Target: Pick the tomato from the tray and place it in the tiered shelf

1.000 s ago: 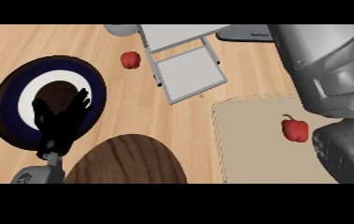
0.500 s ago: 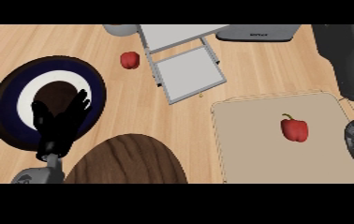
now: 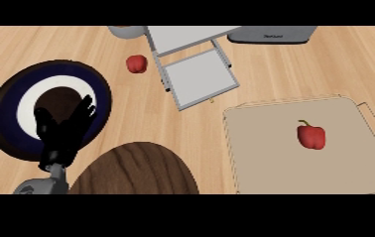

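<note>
Head view, task's thing: a glossy red fruit with a green stem [image 3: 311,134] was seen lying on the flat beige tray [image 3: 267,156], right of its middle. By its lobed shape it could be taken for a pepper rather than a tomato.
Head view, target: the grey metal tiered shelf [image 3: 201,80] was found up-centre on the pale wooden counter [image 3: 293,72], well apart from the tray. Nothing was seen on the tiers that showed.
Head view, second red thing: a small round red fruit [image 3: 136,63] was spotted on the counter just left of the shelf, outside it.
Head view, progress: the stemmed fruit was on the tray and not in the shelf, so the placing was judged not done. Grasping, carrying across and setting down on a tier were judged left.
Head view, left hand [image 3: 66,132]: it was shown at the lower left over the dark blue plate with a white ring [image 3: 22,99]. Its fingers were spread and pointing up, nothing was held, and it was read as resting.
Head view, right hand: it was not shown, so its state could not be told.
Head view, foreground: a dark round wooden board [image 3: 139,174] was noted at the lower edge.
</note>
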Motion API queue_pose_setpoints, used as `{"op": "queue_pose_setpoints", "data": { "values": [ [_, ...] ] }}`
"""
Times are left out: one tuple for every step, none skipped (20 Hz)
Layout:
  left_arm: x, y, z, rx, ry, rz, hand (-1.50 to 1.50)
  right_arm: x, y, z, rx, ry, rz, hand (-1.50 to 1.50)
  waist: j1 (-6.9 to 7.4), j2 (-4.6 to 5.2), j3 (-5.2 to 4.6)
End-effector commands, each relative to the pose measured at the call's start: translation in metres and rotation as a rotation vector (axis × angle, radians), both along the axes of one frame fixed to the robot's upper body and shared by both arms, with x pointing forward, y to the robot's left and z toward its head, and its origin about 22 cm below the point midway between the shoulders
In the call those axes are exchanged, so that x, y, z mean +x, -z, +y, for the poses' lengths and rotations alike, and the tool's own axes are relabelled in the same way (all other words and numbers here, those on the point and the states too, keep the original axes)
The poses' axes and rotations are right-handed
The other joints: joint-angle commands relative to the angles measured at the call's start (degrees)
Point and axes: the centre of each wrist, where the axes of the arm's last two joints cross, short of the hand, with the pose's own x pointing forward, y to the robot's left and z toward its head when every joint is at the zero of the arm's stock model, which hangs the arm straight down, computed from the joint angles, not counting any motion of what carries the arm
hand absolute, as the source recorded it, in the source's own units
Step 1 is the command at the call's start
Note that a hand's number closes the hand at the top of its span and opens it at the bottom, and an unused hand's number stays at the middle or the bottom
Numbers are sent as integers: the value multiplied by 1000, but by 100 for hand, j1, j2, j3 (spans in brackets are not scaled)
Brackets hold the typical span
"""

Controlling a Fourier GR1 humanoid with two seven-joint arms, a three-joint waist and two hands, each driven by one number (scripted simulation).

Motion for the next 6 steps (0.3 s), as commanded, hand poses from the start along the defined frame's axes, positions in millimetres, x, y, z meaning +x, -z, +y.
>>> {"op": "queue_pose_setpoints", "data": {
  "values": [
    [2, 9, -9, -34, -3, 66, 0, -3, 17, -51, 26, 15, 26, -150, 41, 59, -38],
    [-5, 14, -4, -19, -9, 62, 0, -6, 9, -58, 21, 24, 25, -150, 43, 44, -39],
    [0, 18, 6, -23, -7, 71, 0, -14, 2, -79, 13, -15, 9, -150, -23, 45, -40],
    [4, 21, -8, -23, -21, 68, 0, -14, 6, -81, 14, -47, 17, -150, -67, 25, -39],
    [-3, 13, -15, -17, 4, 55, 0, -16, 17, -98, 27, -35, -5, -150, 49, 54, -34],
    [-1, 17, -3, -33, -7, 78, 0, -14, 14, -91, 23, -39, -6, -150, 27, 46, -38]
  ]
}}
